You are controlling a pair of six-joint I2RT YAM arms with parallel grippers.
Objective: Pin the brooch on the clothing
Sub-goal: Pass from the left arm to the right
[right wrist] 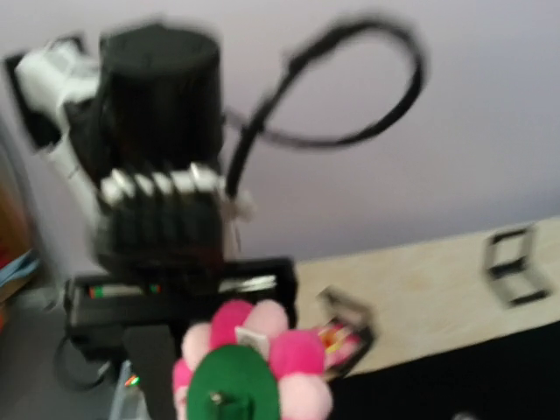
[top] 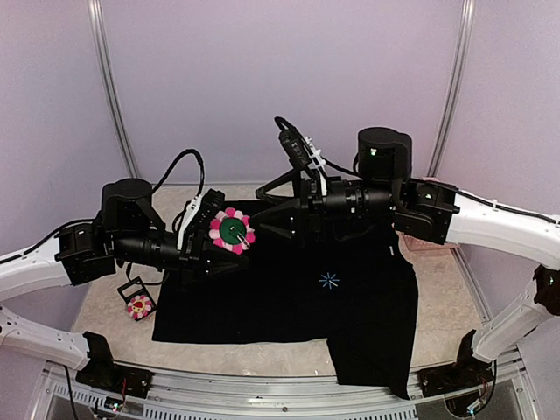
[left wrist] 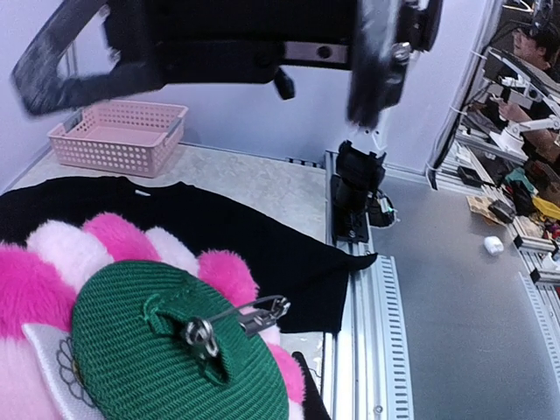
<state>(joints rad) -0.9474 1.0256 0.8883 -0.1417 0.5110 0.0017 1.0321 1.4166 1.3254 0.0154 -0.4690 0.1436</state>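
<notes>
In the left wrist view the brooch (left wrist: 166,350) fills the lower left of the frame, closest to the lens, green back up, with its safety pin (left wrist: 236,317) lying across the knit and pink and white petals fringing it. From above, the left gripper (top: 210,238) is clenched on this brooch at left of centre, holding it raised over the upper left corner of the T-shirt (top: 289,302). Lower left of that, a second flower brooch (top: 138,305) lies on the table (top: 451,306) just off the shirt's left edge, in a small dark frame. At centre, the right gripper (top: 260,210) faces the brooch from the right with its fingers spread wide and nothing between them, its tips just beside the petals; in the left wrist view they are blurred. The starburst mark (top: 329,280) sits right of centre on flat, uncovered cloth; both arms cross only the shirt's upper part. At right, a pink basket (top: 430,242) is half hidden behind the right arm. The shirt's lower right hem hangs over the metal rail (top: 262,389) at the near edge; bare tabletop shows along both sides.
</notes>
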